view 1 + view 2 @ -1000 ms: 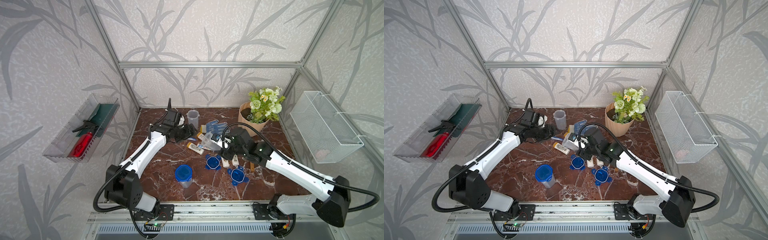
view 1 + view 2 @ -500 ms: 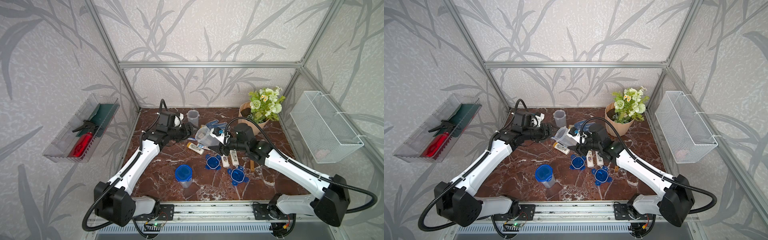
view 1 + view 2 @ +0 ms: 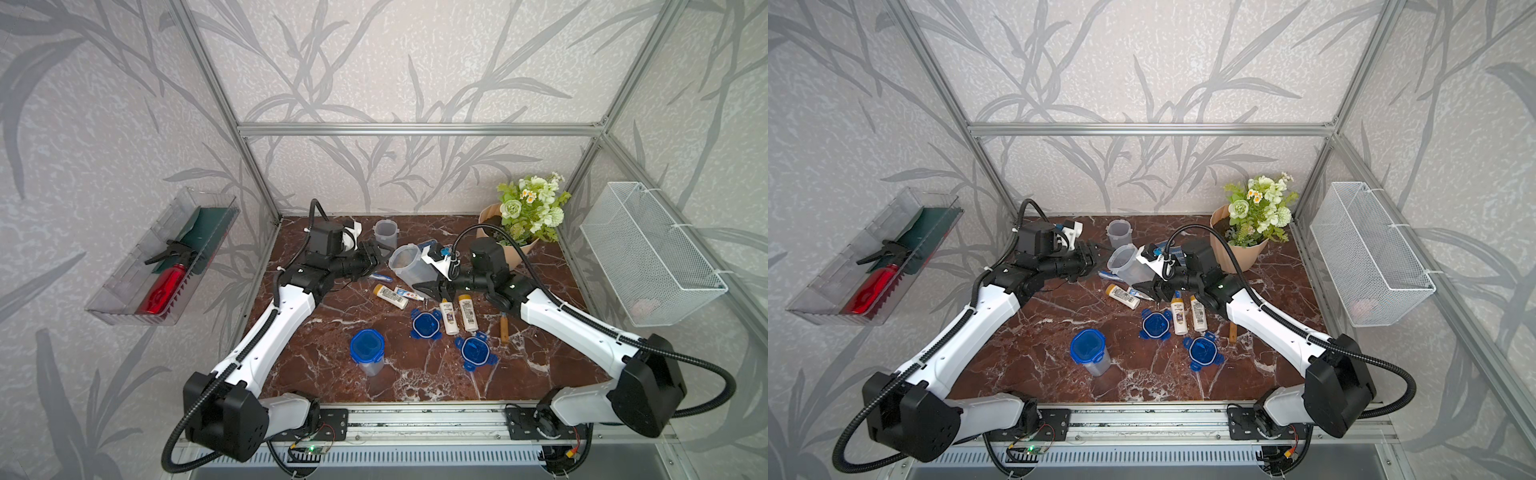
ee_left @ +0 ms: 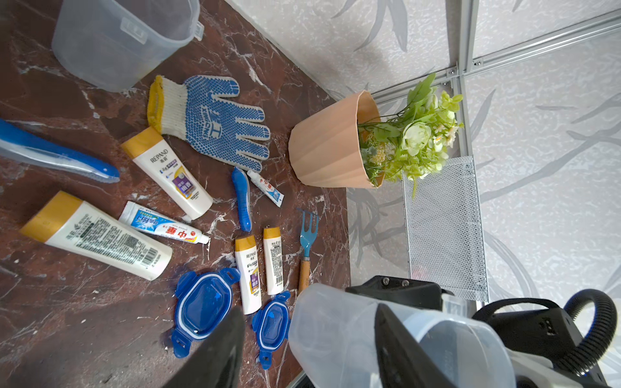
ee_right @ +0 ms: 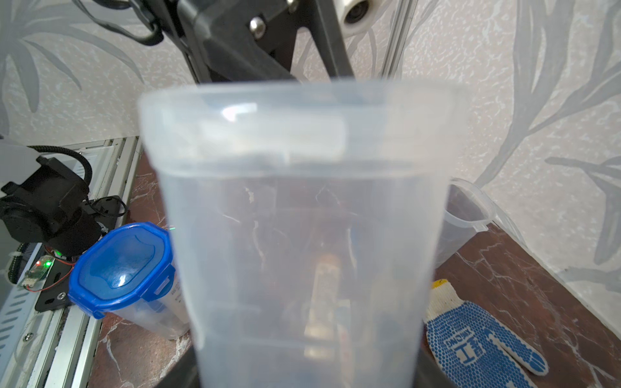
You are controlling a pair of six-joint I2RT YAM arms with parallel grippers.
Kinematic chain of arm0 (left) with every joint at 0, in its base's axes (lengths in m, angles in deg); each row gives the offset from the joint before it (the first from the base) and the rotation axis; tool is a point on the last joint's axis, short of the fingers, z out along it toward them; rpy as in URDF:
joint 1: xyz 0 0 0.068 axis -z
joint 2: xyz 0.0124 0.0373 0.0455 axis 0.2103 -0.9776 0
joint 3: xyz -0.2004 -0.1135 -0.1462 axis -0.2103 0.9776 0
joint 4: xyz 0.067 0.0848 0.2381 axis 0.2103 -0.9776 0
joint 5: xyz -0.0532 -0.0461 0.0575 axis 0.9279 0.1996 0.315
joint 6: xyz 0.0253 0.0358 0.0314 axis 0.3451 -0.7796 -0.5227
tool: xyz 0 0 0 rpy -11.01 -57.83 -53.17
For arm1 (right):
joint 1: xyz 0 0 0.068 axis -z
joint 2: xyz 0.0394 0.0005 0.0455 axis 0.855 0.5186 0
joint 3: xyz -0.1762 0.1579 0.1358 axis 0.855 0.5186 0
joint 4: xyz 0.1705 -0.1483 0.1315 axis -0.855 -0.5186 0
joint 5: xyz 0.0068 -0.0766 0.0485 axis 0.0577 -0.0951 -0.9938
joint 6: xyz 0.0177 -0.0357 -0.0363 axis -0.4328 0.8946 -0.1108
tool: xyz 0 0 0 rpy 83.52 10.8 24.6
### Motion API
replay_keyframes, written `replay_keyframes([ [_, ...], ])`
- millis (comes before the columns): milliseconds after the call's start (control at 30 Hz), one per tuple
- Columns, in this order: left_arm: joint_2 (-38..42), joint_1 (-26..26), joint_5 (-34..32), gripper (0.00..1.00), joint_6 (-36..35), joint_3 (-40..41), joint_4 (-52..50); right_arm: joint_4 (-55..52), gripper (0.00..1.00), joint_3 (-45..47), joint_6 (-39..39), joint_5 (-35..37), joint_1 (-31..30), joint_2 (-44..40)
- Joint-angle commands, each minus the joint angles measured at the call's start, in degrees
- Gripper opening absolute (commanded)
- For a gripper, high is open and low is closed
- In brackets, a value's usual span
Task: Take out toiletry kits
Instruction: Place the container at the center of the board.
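Reaching inward, right tool [image 3: 420, 272] clamps tilted clear cup [image 3: 405, 261]; left tool [image 3: 376, 259] seemingly apart at its rim.

**Q:** What kind of place is this?
**A:** A robot test cell dressed as a room. An aluminium frame [image 3: 415, 129] crosses the upper centre, carrying leaf-print wall panels [image 3: 395, 62].
**Q:** What else shows it?
**A:** The left arm [image 3: 274, 332] and right arm [image 3: 582, 328] are bolted to a rail [image 3: 415, 419] along the table [image 3: 395, 386] edge at lower centre, above an exposed circuit board [image 3: 309, 448].
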Motion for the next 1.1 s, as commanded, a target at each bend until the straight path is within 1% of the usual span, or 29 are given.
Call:
replay_keyframes([
  [0, -1.3, 3.0, 11.6, 0.56, 0.0, -1.0, 2.0, 5.6, 0.16, -3.3, 3.9, -2.6, -1.4, 3.0],
  [133, -2.4, 3.3, 13.0, 0.47, -1.3, -2.4, -0.6, 4.5, 0.16, -5.0, 9.0, -0.3, -2.6, 4.8],
  [200, -2.5, 3.5, 13.8, 0.39, -2.9, -3.3, -3.3, 5.3, 0.16, -5.3, 10.2, -0.1, -2.7, 5.6],
  [267, -2.5, 3.5, 14.1, 0.32, -4.3, -4.1, -6.5, 5.5, 0.16, -6.1, 11.1, 0.0, -2.6, 6.6],
  [300, -2.3, 3.5, 14.1, 0.31, -5.3, -4.6, -8.5, 5.5, 0.16, -6.6, 11.4, 0.2, -2.6, 7.3],
  [367, -1.5, 3.5, 12.7, 0.35, -7.7, -5.8, -13.0, 5.7, 0.16, -7.4, 11.2, 0.3, -2.4, 8.4],
  [400, -0.9, 3.5, 11.5, 0.4, -9.0, -6.6, -15.5, 6.4, 0.15, -7.6, 10.7, 0.0, -2.1, 8.9],
  [467, 0.5, 3.2, 8.3, 0.55, -11.4, -8.1, -20.0, 8.4, 0.15, -7.0, 9.2, -1.3, -1.2, 9.4],
  [533, 1.6, 2.6, 2.6, 0.62, -13.9, -10.7, -25.7, 10.5, 0.15, -6.1, 7.3, -2.4, -0.1, 9.6],
  [600, 2.2, 2.5, -7.1, 0.68, -16.6, -14.3, -32.5, 11.3, 0.14, -5.3, 6.4, -3.0, 0.7, 9.6],
  [633, 2.5, 2.4, -10.9, 0.7, -17.3, -15.7, -34.5, 11.5, 0.15, -4.9, 6.2, -3.2, 1.0, 9.7],
  [667, 2.8, 2.4, -12.8, 0.71, -17.6, -16.3, -35.1, 11.4, 0.14, -4.8, 6.1, -3.5, 1.1, 9.8],
  [733, 3.5, 2.4, -13.8, 0.74, -17.4, -16.8, -34.7, 11.3, 0.14, -5.0, 6.1, -4.0, 1.2, 10.2],
  [933, 5.1, 2.4, -14.8, 0.77, -16.3, -16.3, -31.8, 12.2, 0.14, -6.3, 5.0, -5.9, 1.2, 12.6],
  [1000, 4.5, 2.4, -13.6, 0.77, -16.5, -16.3, -31.3, 13.1, 0.14, -6.5, 4.3, -6.8, 1.2, 13.1],
  [1067, 2.9, 2.4, -13.7, 0.77, -16.9, -17.0, -32.6, 14.1, 0.14, -6.4, 3.6, -7.9, 1.2, 13.3],
])
